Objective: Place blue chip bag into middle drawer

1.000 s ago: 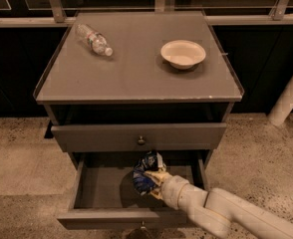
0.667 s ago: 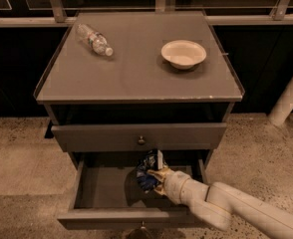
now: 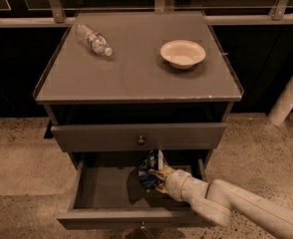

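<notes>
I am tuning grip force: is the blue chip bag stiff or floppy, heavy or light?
Probably floppy: the blue chip bag looks crumpled where the gripper grips it over the open middle drawer. Likely light, since one pinch holds it upright.

Dim, warm light falls from above, leaving a faint sheen on the cabinet top [image 3: 136, 68]. The open middle drawer [image 3: 101, 189] lies in shade; inside it the gripper [image 3: 159, 179], clasping the blue chip bag [image 3: 147, 169], throws a dark shadow leftward.
</notes>
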